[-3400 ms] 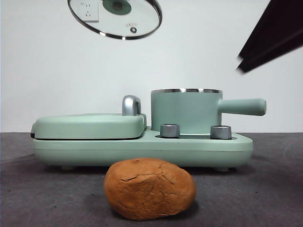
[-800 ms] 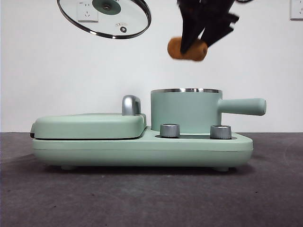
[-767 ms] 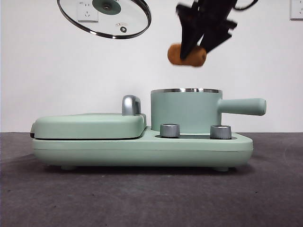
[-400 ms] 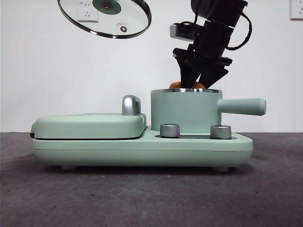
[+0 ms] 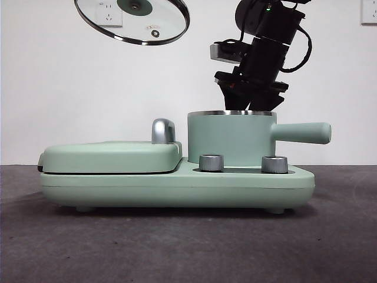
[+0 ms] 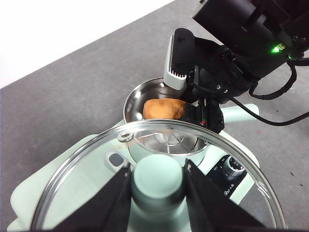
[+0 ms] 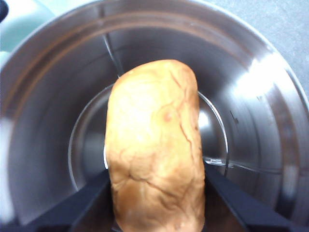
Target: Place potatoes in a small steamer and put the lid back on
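Right claw [image 5: 247, 106] inside the pot [image 5: 231, 138], clamped on the potato [image 7: 154, 145]. Placing step; next, release and lift clear. Left claw [image 6: 157, 186] grips the lid [image 5: 132, 20] by its knob, high up and off to the left of the pot.

Right gripper [image 5: 247, 106] reaches steeply down from above, its tips dipped inside the pot [image 5: 231, 138], jaws pressed on either side of the potato [image 7: 154, 145]. Left gripper [image 6: 157, 186] hangs high up and off to the side, both jaws clamped on the lid's [image 6: 96, 166] knob.
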`<state>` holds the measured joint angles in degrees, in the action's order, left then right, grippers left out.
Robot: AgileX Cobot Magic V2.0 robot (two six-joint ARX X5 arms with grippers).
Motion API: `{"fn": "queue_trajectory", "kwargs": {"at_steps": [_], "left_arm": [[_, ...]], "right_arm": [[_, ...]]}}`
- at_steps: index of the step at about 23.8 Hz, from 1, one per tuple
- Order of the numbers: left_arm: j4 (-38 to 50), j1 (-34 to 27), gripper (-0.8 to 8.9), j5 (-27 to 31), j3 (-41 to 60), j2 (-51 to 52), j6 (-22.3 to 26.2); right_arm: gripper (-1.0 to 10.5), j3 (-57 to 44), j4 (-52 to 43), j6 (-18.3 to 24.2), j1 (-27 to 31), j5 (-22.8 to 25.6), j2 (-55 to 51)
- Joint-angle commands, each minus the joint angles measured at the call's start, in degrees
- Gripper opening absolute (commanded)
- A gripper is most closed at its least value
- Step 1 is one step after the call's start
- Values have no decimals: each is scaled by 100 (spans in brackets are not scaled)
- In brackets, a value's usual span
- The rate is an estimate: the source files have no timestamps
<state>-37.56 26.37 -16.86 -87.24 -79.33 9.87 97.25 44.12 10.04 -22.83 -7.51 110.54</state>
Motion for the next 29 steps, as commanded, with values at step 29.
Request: {"fn": "queue_trajectory", "kwargs": {"at_steps": [29], "left_arm": [[116, 79, 9, -50, -140, 11, -177]], "right_arm": [[222, -3165, -503, -238, 177, -855, -4732]]}}
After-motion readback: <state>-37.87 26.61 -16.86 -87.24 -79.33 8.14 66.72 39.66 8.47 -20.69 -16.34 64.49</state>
